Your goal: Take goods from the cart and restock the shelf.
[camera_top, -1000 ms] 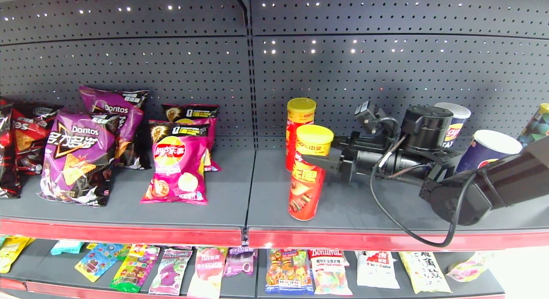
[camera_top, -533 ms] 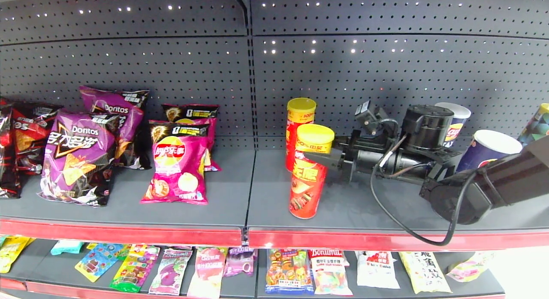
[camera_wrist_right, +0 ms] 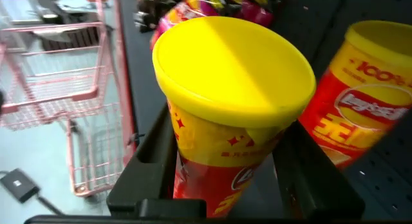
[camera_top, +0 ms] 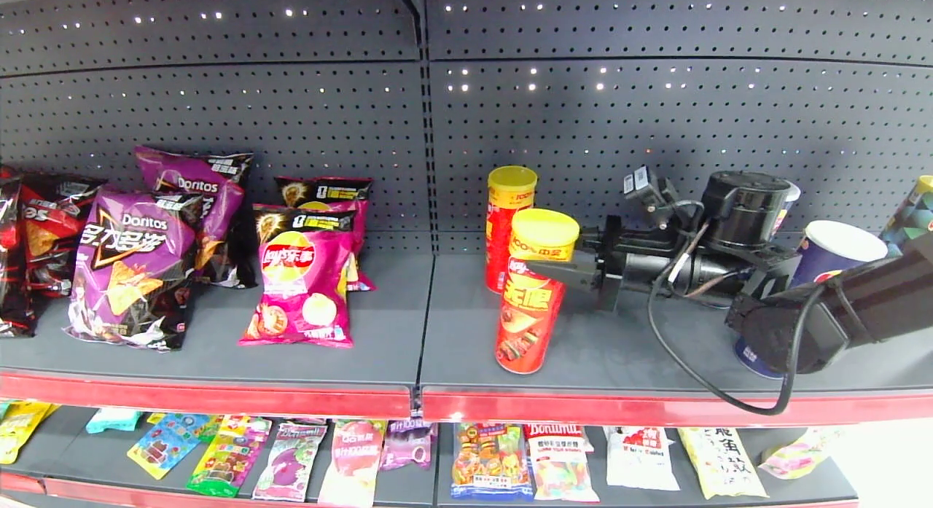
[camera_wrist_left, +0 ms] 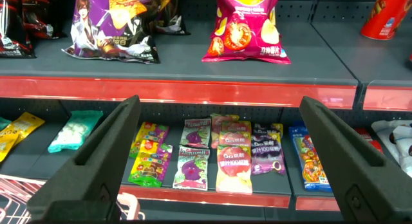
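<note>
The left tool [camera_wrist_left: 219, 103] hangs released, fingers wide apart, before the lower tiers [camera_wrist_left: 64, 118]; right of the crisp bags [camera_top: 302, 286], the right tool [camera_top: 547, 264] grasps a yellow-lidded can [camera_top: 528, 311] just under its lid, apparently to stand it on the shelf [camera_top: 619, 348] before its twin [camera_top: 508, 216].

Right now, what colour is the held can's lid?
Yellow lid on the red can, clearest in the right wrist view.

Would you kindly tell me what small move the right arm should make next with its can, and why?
Probably keep hold of the can and shift it slightly back and upright. The red can it clamps just under the yellow lid seems to rest its base on the shelf, in front of the matching can, but it leans, so placement isn't done yet; contact is hard to confirm.
</note>
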Robot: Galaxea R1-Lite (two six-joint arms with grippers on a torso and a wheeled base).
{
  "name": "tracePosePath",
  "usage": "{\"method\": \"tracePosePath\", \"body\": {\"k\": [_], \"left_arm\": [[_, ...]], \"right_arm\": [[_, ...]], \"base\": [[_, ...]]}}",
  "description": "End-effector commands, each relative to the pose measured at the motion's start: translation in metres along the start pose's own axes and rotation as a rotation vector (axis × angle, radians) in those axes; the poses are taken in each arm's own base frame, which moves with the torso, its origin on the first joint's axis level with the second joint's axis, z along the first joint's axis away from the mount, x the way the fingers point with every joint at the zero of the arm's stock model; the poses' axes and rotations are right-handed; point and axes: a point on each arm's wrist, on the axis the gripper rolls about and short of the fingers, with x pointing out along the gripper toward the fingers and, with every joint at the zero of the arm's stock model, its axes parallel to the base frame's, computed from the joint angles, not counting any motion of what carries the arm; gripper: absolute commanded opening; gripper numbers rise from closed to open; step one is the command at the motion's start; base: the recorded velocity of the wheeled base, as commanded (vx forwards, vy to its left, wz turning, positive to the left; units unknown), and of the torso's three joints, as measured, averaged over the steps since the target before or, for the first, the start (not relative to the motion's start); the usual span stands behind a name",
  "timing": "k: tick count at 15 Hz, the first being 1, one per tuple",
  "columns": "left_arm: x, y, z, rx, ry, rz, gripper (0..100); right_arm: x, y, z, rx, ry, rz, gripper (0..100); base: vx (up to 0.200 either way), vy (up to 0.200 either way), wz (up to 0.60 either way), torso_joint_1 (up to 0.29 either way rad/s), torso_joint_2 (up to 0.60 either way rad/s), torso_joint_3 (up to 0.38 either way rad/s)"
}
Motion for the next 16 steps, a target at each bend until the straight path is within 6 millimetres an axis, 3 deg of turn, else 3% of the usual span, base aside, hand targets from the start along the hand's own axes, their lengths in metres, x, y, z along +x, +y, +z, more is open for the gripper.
{"method": "tracePosePath", "body": {"k": [1, 10, 16], "left_arm": [[0.0, 0.0, 0.0, 0.0, 0.001, 0.001, 100], [0.0, 0.0, 0.0, 0.0, 0.001, 0.001, 100], [0.0, 0.0, 0.0, 0.0, 0.001, 0.001, 100]], "right_arm": [[-0.005, -0.004, 0.003, -0.006, -0.016, 0.036, 0], [-0.01, -0.02, 0.0, -0.028, -0.052, 0.172, 0], [0.008, -0.034, -0.008, -0.041, -0.06, 0.185, 0]], "base": [[0.0, 0.0, 0.0, 0.0, 0.0, 0.0], [0.0, 0.0, 0.0, 0.0, 0.0, 0.0], [0.0, 0.0, 0.0, 0.0, 0.0, 0.0]]}}
